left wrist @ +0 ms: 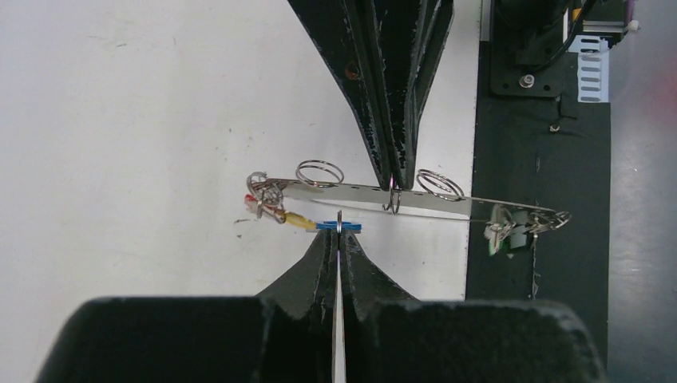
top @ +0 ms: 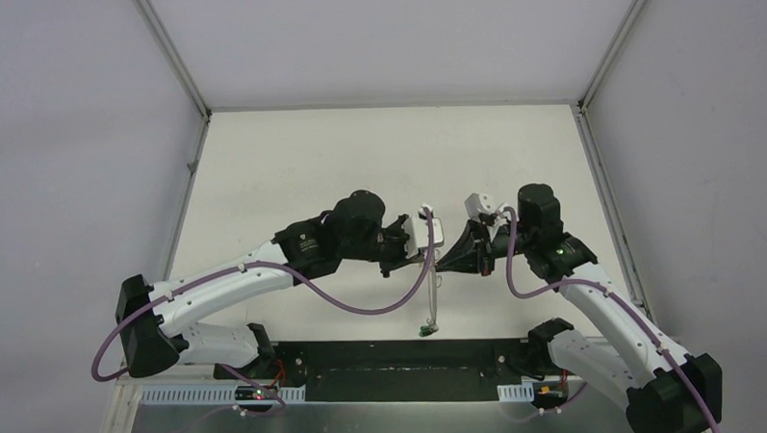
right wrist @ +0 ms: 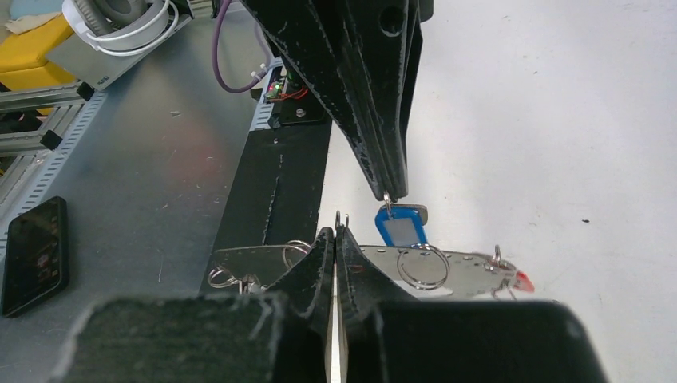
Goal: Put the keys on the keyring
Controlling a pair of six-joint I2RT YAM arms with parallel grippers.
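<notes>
Above the white table (top: 291, 162), left gripper (left wrist: 338, 238) clamped on a small blue-tagged silver key (right wrist: 401, 227) — right gripper (left wrist: 391, 183) pinching the thin silver keyring hoop (left wrist: 351, 191) by a split ring (left wrist: 391, 204)

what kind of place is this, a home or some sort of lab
Most likely a robotics lab test cell: two robot arms bolted to a white table boxed in by plain white walls, and next to it a metal bench with headphones and a phone.
</notes>
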